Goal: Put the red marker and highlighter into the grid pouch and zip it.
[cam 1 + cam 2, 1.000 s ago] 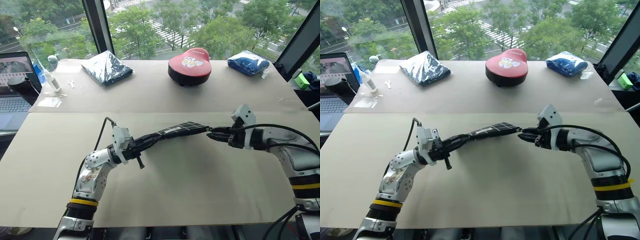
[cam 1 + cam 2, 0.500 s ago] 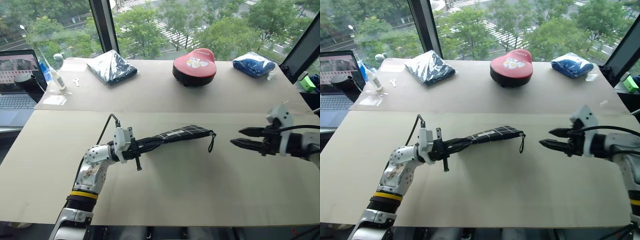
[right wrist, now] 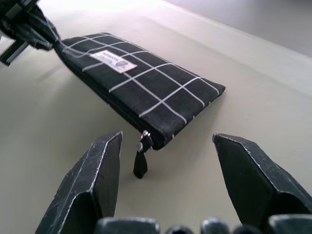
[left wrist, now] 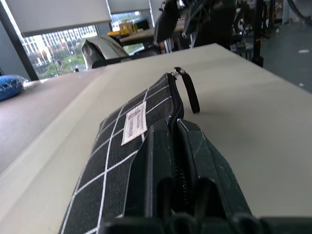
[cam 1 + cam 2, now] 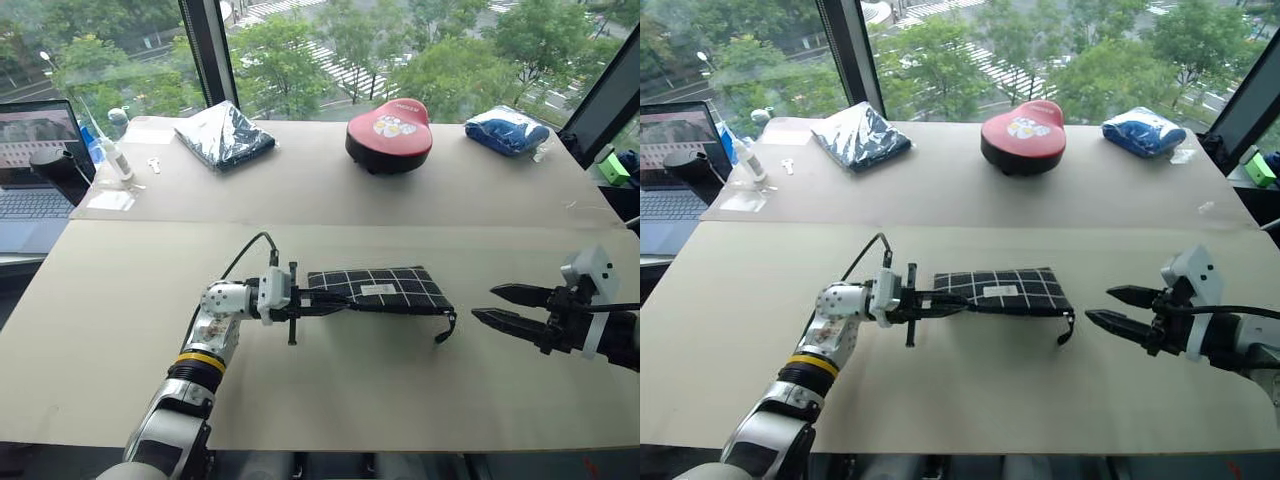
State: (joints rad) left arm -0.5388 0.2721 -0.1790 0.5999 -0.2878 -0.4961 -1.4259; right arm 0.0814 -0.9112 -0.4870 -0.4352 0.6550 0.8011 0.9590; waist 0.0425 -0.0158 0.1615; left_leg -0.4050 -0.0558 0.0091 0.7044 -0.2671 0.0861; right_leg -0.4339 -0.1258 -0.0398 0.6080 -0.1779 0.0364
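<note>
- Nearest the front edge of the bench, the right end effector hangs just above the surface with its two black fingers spread wide, holding nothing.
- Just beyond its fingertips lies the grid pouch, tilted with its zipper edge held up off the bench, its white label facing up and its zipper run closed to the end nearest that end effector.
- Its black zipper pull cord dangles off that corner above the bench, a small gap away from the right fingertips.
- At the pouch's other end, the left end effector points level along the pouch, its fingers pressed close on either side of the zipper edge, pinching the fabric there.
- Farther back, a red rounded case sits mid-bench, with a dark bagged cloth on its left and a blue bagged bundle on its right.
- Off the far left edge stands an open laptop.
</note>
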